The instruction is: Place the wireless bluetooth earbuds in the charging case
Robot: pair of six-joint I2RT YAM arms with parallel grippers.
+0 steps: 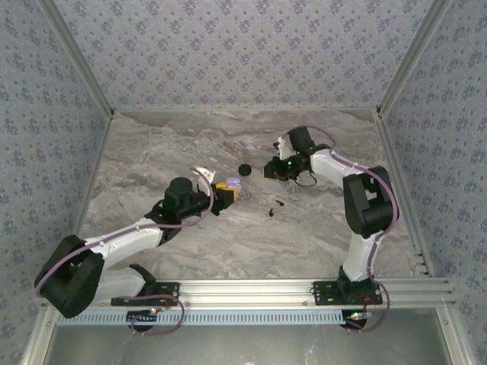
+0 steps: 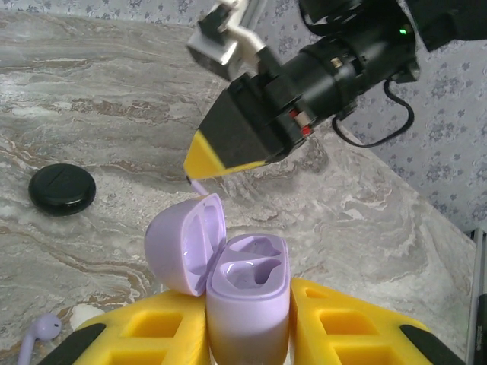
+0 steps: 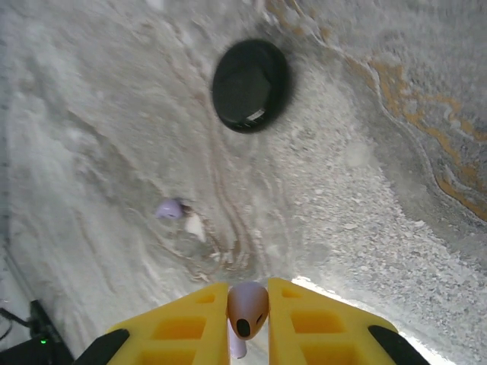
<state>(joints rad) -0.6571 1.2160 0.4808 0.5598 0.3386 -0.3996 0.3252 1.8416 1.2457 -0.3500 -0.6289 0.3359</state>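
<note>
The charging case (image 2: 247, 300) is lilac, upright, lid (image 2: 183, 243) swung open to the left, both sockets empty. My left gripper (image 2: 247, 327) is shut on its body; it shows mid-table from above as left gripper (image 1: 228, 190). The earbuds are lilac here. One earbud (image 3: 248, 308) is pinched between my right gripper's (image 3: 248, 319) yellow fingers (image 3: 319, 327), stem down. That right gripper (image 2: 199, 173) hovers just above and behind the open lid, also seen as right gripper (image 1: 268, 169). The other earbud (image 3: 169, 207) lies on the table, near the left gripper as earbud (image 2: 42, 328).
A black round puck (image 1: 244, 169) lies on the marble table (image 1: 319, 228) between the two grippers, also seen as puck (image 2: 62, 188) and puck (image 3: 249, 84). Two tiny dark pieces (image 1: 274, 207) lie mid-table. Patterned walls close the back and sides.
</note>
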